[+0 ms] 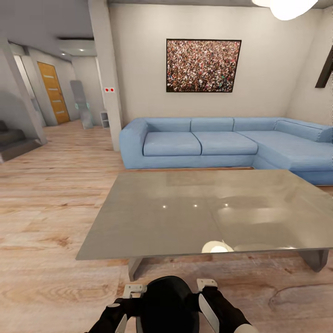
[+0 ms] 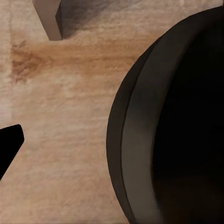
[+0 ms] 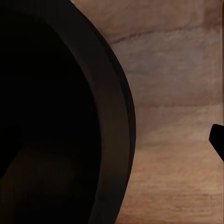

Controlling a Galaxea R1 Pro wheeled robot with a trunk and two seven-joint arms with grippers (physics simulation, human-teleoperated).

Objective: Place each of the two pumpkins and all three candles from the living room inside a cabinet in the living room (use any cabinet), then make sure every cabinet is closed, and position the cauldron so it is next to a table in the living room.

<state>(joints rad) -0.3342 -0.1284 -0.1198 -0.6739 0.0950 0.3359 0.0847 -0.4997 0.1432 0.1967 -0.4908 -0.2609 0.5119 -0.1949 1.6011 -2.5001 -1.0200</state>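
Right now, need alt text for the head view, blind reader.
A round black cauldron sits between the robot's two grippers, left gripper and right gripper, low in the frame, just before a low grey glossy table on pale wood floor. Beyond it, a light-blue corner sofa stands under a framed picture.

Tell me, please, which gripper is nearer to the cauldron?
Neither clearly: the left gripper flanks the black cauldron on its left side and the right gripper on its right side, both hard against it; contact can't be confirmed.
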